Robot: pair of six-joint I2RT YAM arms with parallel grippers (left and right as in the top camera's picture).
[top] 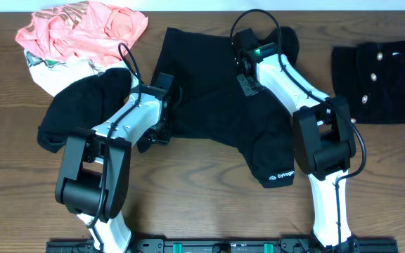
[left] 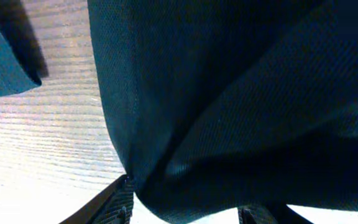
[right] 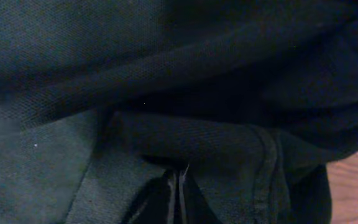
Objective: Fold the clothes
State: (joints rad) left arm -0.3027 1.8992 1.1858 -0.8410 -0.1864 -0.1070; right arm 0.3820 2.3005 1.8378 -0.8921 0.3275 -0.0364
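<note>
The black T-shirt [top: 209,98] lies spread and rumpled mid-table, with small white lettering [top: 285,174] near its lower right corner. My left gripper [top: 167,105] is at the shirt's left edge. In the left wrist view a thick bunch of the dark fabric [left: 229,93] fills the gap between its fingers [left: 120,202], and that gripper [left: 188,198] is part open. My right gripper [top: 243,36] is over the shirt's upper middle. Its tips [right: 179,177] are pressed together, resting on the shirt [right: 197,137].
A coral-pink garment [top: 83,28] lies over a white printed one [top: 48,67] at the back left. Another black garment [top: 76,105] sits under my left arm. A black buttoned garment [top: 382,74] lies at the right. Bare wooden table [top: 209,204] shows in front.
</note>
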